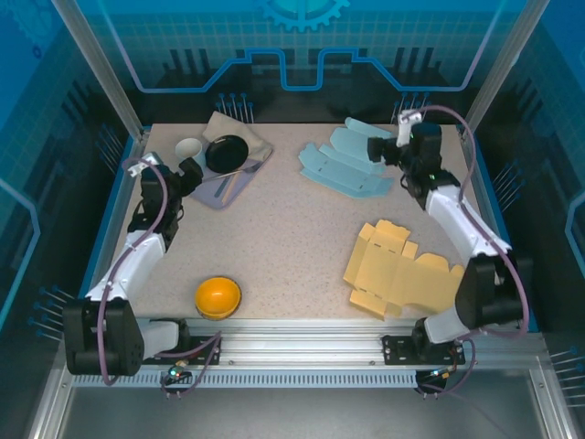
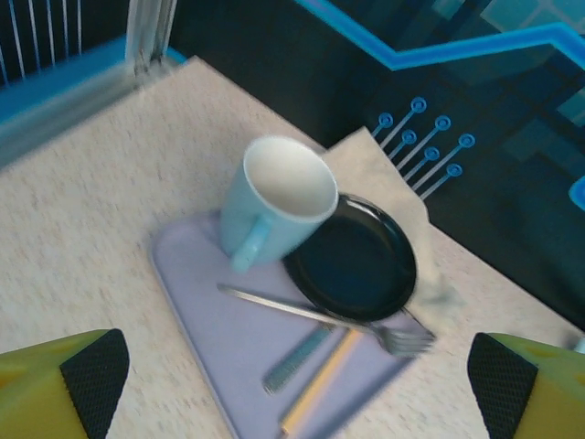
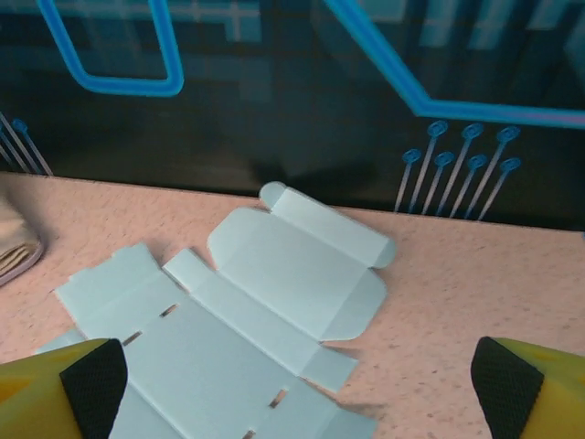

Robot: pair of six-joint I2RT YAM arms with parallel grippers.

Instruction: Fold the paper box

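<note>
Speckled beige table [image 1: 292, 238], blue rim.

Yellow paper box blank [image 1: 402, 270] flat at 4 o'clock, die-cut tabs. Right arm's elbow hides its right edge from top camera.

Pale blue paper box blank [image 1: 343, 165] flat, unfolded, at 1 o'clock. Right gripper [image 1: 377, 146] at its far-right edge, fingers spread wide, empty. Wrist view adds slots, rounded flaps.

Lavender tray [image 1: 210, 195] at 11 o'clock under tan cloth [image 1: 233, 123]. Left gripper [image 1: 192, 169] just beside it, fully spread, holding nothing.

Black plate [image 1: 227, 153]. Orange bowl [image 1: 218, 297] at 7 o'clock. Light blue mug [image 1: 189, 148]. Left wrist view resolves metal fork [image 2: 315, 313].
</note>
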